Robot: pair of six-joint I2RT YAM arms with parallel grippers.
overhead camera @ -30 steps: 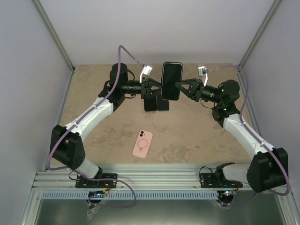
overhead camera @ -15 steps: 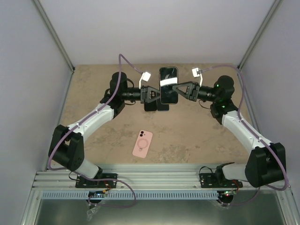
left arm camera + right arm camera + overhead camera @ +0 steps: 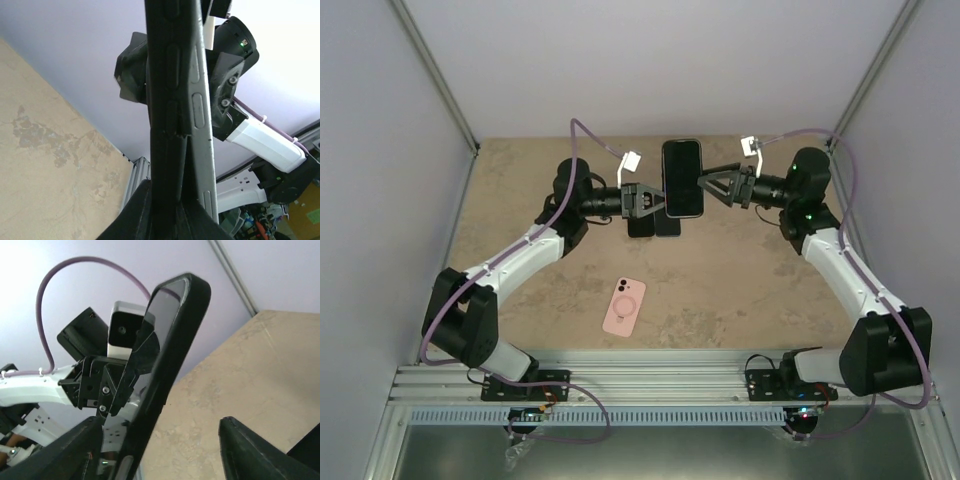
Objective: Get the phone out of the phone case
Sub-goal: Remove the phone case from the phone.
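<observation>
A black phone hangs upright in the air above the far middle of the table. My left gripper is shut on its left edge. In the left wrist view a dark case layer and a grey phone edge run side by side up from my left gripper. My right gripper is open at the phone's right edge. In the right wrist view, my right gripper has its fingers spread wide on either side of the phone, not pinching it.
A pink phone case with a ring on its back lies flat on the table near the front middle. Pale walls close the table in on the left, back and right. The aluminium rail holds both arm bases.
My right gripper has opened, let go of the phone and drawn back a little to the right. My left gripper has closed on the phone and now holds it alone.
</observation>
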